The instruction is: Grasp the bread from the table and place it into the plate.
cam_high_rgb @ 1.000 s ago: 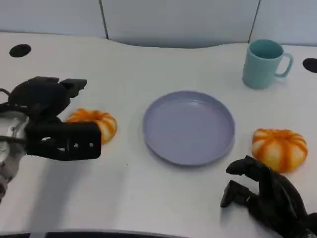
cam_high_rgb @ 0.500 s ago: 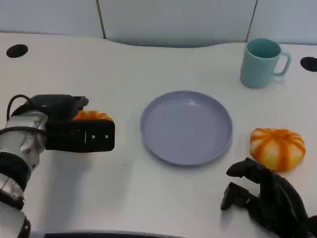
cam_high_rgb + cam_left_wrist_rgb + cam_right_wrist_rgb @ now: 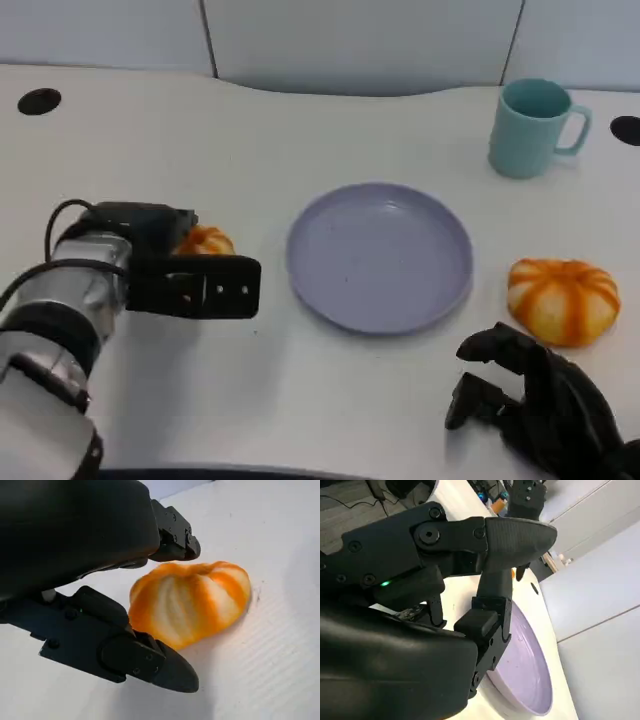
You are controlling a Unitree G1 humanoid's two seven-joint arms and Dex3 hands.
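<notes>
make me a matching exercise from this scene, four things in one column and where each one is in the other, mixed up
Things:
1. plate
2. mug
3. left bread
4. right bread

Places:
A. far right of the table, beyond the right bread
B. between the fingers of the left hand
C. middle of the table, between the two breads
D. on the table just beyond the right hand

Pairs: 1-C, 2-A, 3-B, 4-D
</notes>
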